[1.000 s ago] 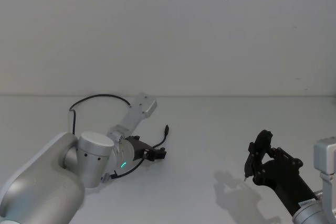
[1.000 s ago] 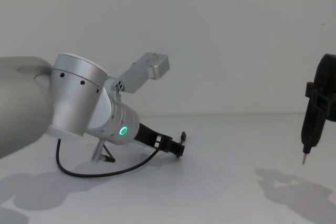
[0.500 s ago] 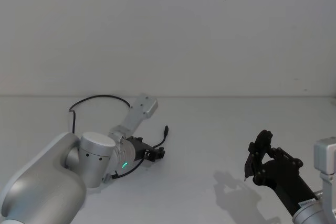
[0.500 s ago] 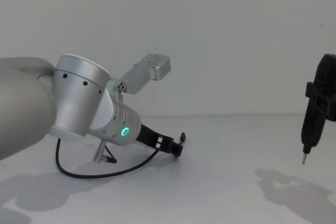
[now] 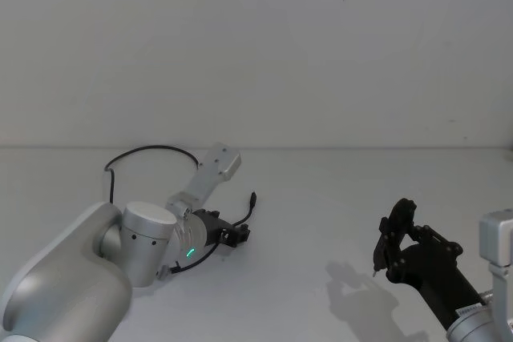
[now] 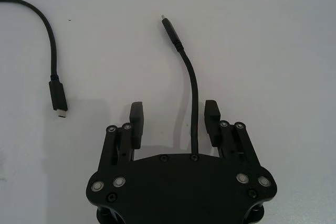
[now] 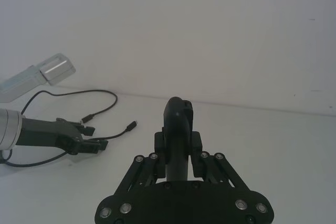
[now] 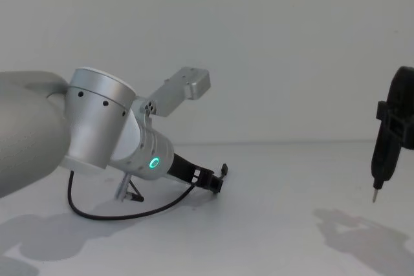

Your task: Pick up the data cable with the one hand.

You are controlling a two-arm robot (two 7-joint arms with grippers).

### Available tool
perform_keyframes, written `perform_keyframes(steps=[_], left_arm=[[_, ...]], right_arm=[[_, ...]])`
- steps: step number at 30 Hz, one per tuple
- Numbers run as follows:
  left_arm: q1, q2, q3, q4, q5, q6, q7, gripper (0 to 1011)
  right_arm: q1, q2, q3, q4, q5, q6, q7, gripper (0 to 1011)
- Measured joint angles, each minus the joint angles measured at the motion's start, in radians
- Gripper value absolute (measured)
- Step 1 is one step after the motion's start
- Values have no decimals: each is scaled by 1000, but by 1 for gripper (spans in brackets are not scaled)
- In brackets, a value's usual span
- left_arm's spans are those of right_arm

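Two grippers show in the head view. The left gripper (image 5: 238, 235), on a silver arm with a green ring, sits low over the white table (image 5: 321, 190), left of centre. The cable (image 5: 252, 200) leads forward from its fingers to a small plug. The right gripper (image 5: 394, 242) is at the lower right, well apart from the cable, with a black piece (image 5: 398, 215) that ends in a thin metal tip.

From the left wrist, the left gripper (image 6: 174, 111) is spread wide. The cable (image 6: 193, 103) lies on the table (image 6: 273, 51) and runs between the fingers (image 6: 136, 115), nearer one than the other and touching neither. One plug lies ahead of the fingertips. The other plug, with a silvery tip, lies off to one side, apart from the gripper.

From the right wrist, the right gripper (image 7: 178, 141) has its fingers pressed against the black piece (image 7: 178, 114). Farther off are the left gripper (image 7: 97, 144) and the cable (image 7: 132, 125).

In the chest view, the left gripper (image 8: 215, 183) points right and down, close to the table (image 8: 278, 224). The cable (image 8: 224, 170) sticks out past its tip, and the rest loops back along the table under the arm. The black piece (image 8: 387, 153) hangs at the right edge, tip down, clear of the table.
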Motion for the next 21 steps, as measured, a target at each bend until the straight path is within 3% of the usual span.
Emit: perform_keyframes(steps=[21], left_arm=[[0, 0, 0, 2, 1, 0, 1, 523]], right_arm=[[0, 0, 0, 0, 0, 0, 0, 263]])
